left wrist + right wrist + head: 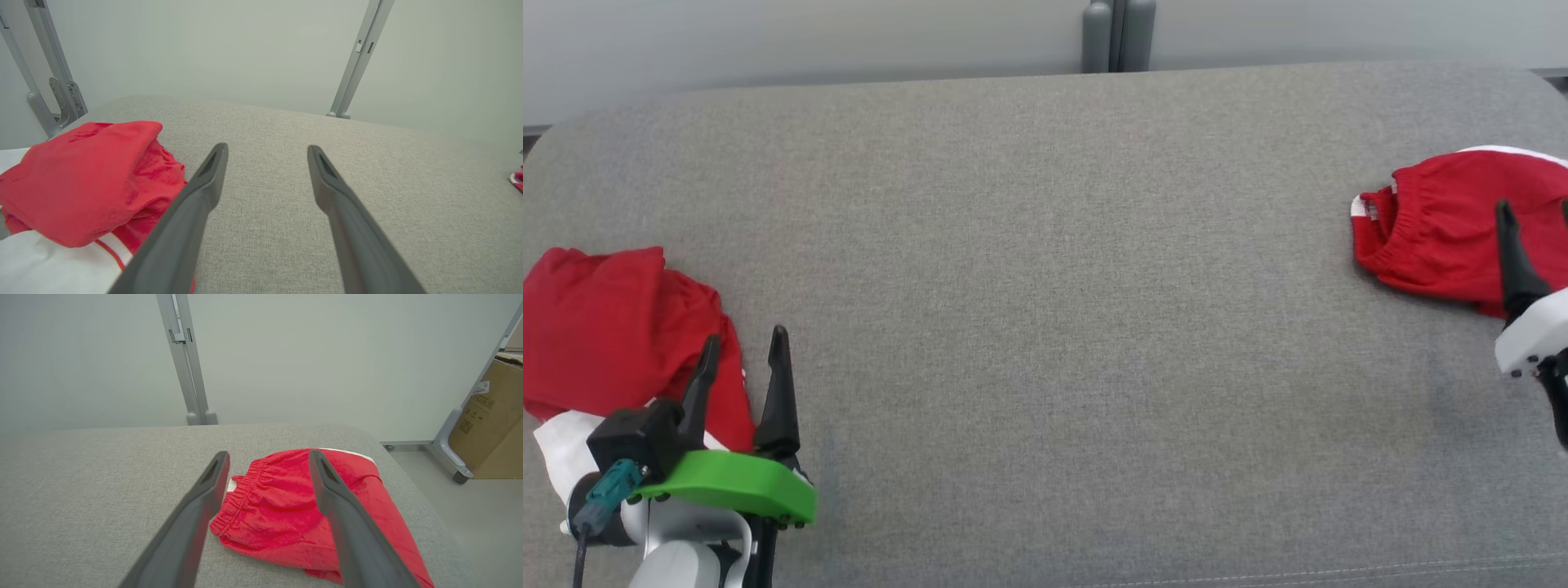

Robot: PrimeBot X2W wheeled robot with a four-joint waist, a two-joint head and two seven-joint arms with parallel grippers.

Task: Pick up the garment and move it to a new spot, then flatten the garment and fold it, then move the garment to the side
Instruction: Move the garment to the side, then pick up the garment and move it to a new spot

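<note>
A crumpled red garment [613, 327] lies lower left in the head view, a folded red garment [1437, 220] at its right edge, both on grey upholstery [1045, 286]. The left gripper [746, 335] is beside the first and the right gripper [268, 455] over the second, both with jaws wide and empty.

We're looking across a broad bench [1045, 245] covered in grey woven fabric, far corners rounded, running up to a plain pale wall [809, 33], with a grey metal upright [1117, 33] standing at the middle of its far edge. Past the bench's right end there's smooth pale floor [482, 522], and on it a brown cardboard box [490, 416] (labels on its side, too small to read) behind a grey frame leg [448, 428] on a small caster [460, 477]. Light soft and even throughout.
</note>
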